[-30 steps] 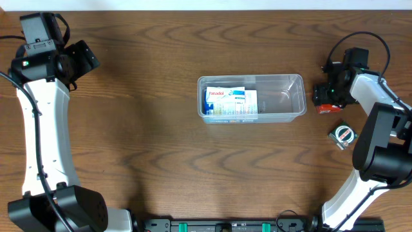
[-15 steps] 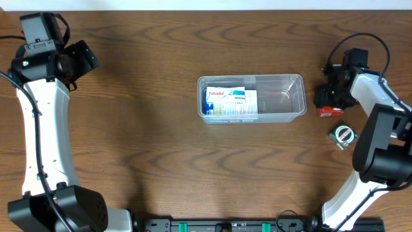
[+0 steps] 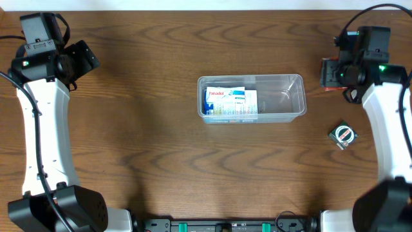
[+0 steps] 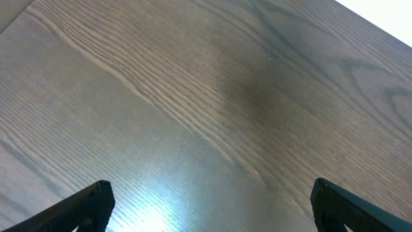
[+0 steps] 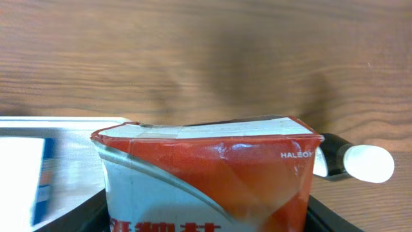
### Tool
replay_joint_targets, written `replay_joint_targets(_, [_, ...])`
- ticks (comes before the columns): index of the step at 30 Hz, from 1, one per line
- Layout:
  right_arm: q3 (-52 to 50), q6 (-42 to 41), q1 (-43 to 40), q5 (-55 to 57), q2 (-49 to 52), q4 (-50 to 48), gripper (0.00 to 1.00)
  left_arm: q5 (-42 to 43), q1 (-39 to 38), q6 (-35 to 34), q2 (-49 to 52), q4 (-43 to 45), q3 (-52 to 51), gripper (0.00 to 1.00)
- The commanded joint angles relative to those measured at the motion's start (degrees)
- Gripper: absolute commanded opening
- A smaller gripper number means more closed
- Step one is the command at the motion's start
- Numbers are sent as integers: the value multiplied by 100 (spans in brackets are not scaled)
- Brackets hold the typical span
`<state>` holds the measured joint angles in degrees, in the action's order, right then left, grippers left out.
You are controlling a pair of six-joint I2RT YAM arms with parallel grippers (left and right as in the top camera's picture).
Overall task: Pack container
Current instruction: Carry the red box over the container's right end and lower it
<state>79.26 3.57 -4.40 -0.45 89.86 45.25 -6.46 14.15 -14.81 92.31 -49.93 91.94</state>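
Carrying the red carton (image 5: 206, 180) by its lower sides, the right end effector (image 3: 341, 72) is clenched on it. The wrist view shows the carton's top edge dented and creased. A harder squeeze would likely crush the cardboard further, while a slack hold could let it twist or slip out on the way across.

Just beyond the carton, the container (image 3: 283, 116) sits mid-bench, its right end near the held carton but apart from it. A blue-and-white box (image 3: 230, 102) lies in its left half, so only the right half is free. Setting down too far left would land the carton on that box. Approaching too low could catch the rim and shove the light tub along the bench (image 3: 148, 142).

The right arm reaches up the right edge of the bench, wrist turned inward so the carton faces the tub; it is raised well above the wood.

Farthest off, the left arm stretches to the far-left corner. The left end effector (image 4: 212, 193) is released, fingers spread wide over bare wood.
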Motion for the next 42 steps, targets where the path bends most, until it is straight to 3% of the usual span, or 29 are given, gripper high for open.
replay_joint_targets(1, [79, -640, 422, -22, -214, 105, 65, -87, 17, 33, 7, -15, 22, 98])
replay_joint_targets(11, [74, -1561, 1768, -7, -101, 125, 69, -85, 17, 33, 7, -15, 22, 98])
replay_joint_targets(18, [48, -1952, 2234, 4, 131, 129, 69, -87, 20, 33, 7, -15, 22, 98])
replay_joint_targets(31, [48, -1985, 2409, 57, 1115, 197, 70, -87, 17, 33, 7, -15, 22, 98])
replay_joint_targets(42, [46, -1987, 2409, 352, 1246, 431, 70, -87, 17, 33, 7, -15, 22, 98])
